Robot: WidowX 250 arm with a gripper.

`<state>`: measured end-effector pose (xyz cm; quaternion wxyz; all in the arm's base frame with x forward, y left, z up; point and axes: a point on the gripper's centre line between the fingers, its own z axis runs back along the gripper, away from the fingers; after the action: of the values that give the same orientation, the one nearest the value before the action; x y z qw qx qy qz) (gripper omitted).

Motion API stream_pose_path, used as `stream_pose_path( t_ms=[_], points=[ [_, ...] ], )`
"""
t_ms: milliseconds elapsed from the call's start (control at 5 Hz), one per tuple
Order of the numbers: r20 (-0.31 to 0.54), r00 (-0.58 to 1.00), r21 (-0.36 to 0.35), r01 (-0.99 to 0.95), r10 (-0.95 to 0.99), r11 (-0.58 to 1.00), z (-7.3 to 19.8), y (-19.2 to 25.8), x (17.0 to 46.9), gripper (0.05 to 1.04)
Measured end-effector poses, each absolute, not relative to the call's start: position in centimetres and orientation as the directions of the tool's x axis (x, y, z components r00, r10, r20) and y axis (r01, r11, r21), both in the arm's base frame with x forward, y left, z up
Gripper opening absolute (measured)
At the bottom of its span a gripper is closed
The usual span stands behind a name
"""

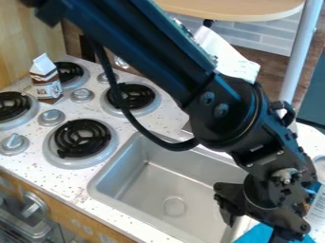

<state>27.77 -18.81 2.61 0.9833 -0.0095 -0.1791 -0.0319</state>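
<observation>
The black gripper (254, 228) hangs at the lower right, over the sink's right edge, with its fingers open and apart. Just beneath it lies a bright blue cloth-like thing (259, 234), partly hidden by the gripper; I cannot tell whether they touch. The metal sink (162, 187) is left of the gripper, with a round drain in its floor. Far off at the upper left, a brown and white carton (46, 85) stands upright among the stove burners.
Black coil burners (82, 137) and several silver knobs (52, 117) cover the stovetop at the left. White paper or cloth (232, 59) lies behind the arm. A pale object with print (319, 204) stands at the right edge, and a round wooden table (234, 8) is behind.
</observation>
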Motion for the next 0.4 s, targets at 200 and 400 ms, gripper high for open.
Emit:
stream_pose_path(
  t_ms=[200, 400],
  points=[
    [0.323, 0.944, 0.009, 0.062, -0.062, 0.998, 1.47, -18.57, 27.39, 0.999],
    [0.288, 0.953, 0.004, 0.096, -0.093, 0.995, 0.48, -19.5, 27.77, 0.999]
  ],
)
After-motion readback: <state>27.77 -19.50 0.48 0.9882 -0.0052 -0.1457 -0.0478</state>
